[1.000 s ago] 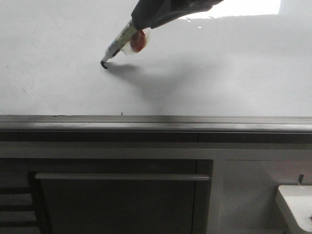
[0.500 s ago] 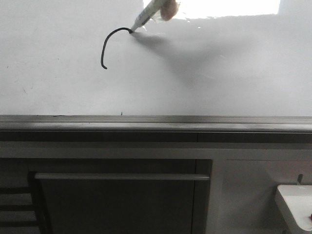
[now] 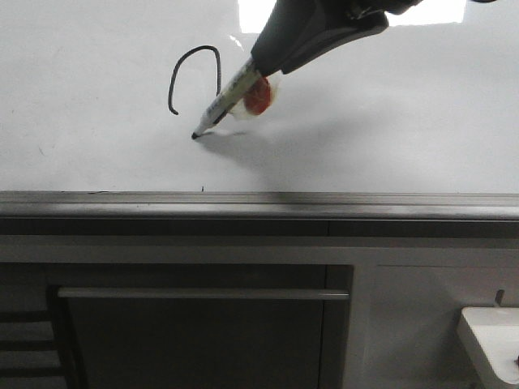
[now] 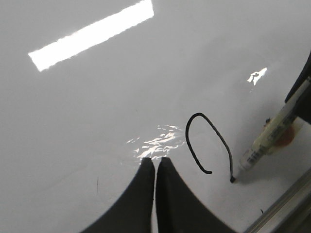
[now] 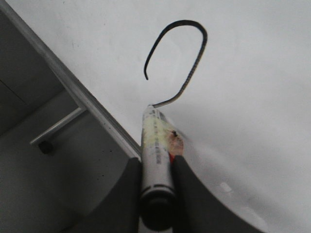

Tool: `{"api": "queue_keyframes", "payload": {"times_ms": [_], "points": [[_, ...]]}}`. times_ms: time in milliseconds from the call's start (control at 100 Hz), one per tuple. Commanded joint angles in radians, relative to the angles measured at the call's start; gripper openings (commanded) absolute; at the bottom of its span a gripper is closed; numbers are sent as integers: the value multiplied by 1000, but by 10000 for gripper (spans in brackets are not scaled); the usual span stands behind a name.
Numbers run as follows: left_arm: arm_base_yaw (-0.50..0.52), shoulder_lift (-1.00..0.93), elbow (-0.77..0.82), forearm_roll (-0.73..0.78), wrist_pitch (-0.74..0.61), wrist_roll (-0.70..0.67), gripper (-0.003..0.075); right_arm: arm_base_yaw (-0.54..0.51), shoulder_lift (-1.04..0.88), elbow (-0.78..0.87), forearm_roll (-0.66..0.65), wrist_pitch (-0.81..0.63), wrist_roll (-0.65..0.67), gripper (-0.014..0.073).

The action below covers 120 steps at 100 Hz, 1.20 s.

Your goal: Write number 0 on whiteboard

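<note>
The whiteboard (image 3: 389,121) fills the upper front view. On it the number 0 (image 3: 199,49) is a thin black arch, open at the bottom; it also shows in the left wrist view (image 4: 188,141) and the right wrist view (image 5: 189,21). My right gripper (image 3: 266,69) (image 5: 155,162) is shut on a white marker pen (image 3: 223,101) with an orange-red blob (image 3: 258,96) on its barrel. The marker tip (image 3: 195,135) touches the board just right of and below the stroke's left end. My left gripper (image 4: 155,160) is shut and empty over bare board, left of the stroke.
A grey metal ledge (image 3: 259,203) runs along the board's lower edge. Below it is a cabinet front with a horizontal bar handle (image 3: 203,294). A white object (image 3: 491,340) sits at the lower right. A bright light reflection (image 3: 430,10) lies at the board's top.
The marker drew up from the left start point, over the top, then down the right side. The stroke grew from a dot to an open arch. The right gripper came back down into view.
</note>
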Motion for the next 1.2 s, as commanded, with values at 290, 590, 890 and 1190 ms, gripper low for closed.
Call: {"api": "queue_keyframes", "payload": {"times_ms": [290,590,890,1190], "points": [[1,-7,-28,-17,-96,-9,-20,12,0,-147,-14,-81,-9,-46],[0,-7,-28,-4,-96,-9,-20,28,-12,-159,-14,-41,-9,-46],[-112,26,-28,102,-98,-9,322,72,-60,-150,-14,111,-50,-46],[-190,244,-28,191,-189,-5,324,78,-80,-150,-14,171,-50,-46]]}}
